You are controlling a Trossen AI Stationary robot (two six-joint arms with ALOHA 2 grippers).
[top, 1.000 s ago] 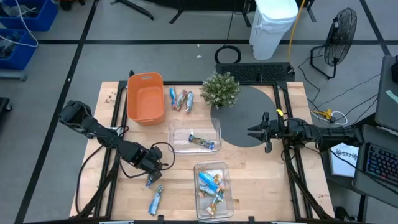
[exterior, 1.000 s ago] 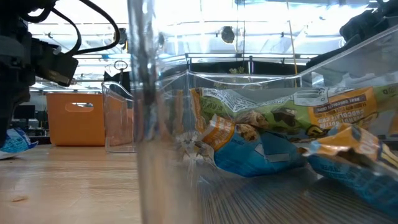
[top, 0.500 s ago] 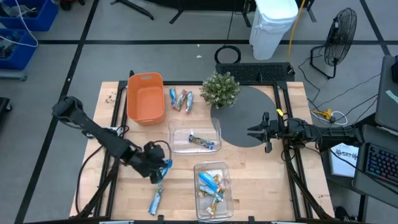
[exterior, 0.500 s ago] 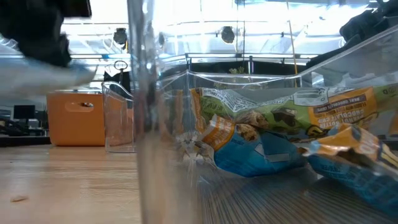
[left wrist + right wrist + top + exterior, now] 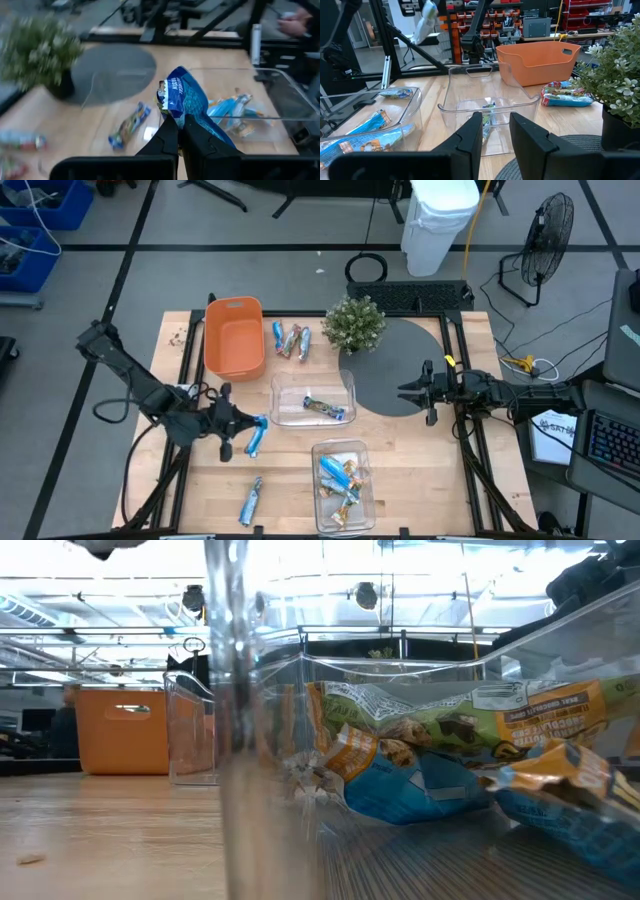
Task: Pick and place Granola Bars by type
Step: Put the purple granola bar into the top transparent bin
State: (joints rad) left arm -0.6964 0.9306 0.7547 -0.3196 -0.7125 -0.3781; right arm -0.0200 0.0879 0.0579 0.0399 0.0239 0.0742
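The left end effector (image 5: 243, 435) hung above the wooden surface (image 5: 420, 470) with its fingers pinched on a blue foil-wrapped granola bar (image 5: 186, 102), at about nine o'clock from the clear plastic bin (image 5: 314, 398) holding one bar. The right end effector (image 5: 413, 391) waited over the round grey mat (image 5: 400, 360) at three o'clock, its fingers (image 5: 472, 132) slightly spread and holding nothing. More bars filled the nearer clear bin (image 5: 342, 478) at six o'clock, several lay beside the orange plastic bin (image 5: 233, 337) at eleven o'clock, and one lay loose on the wood at seven o'clock.

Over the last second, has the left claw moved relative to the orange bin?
Yes. In the high view the left claw, shut on a blue granola bar, has moved from the table's near edge toward the orange bin and middle clear bin.
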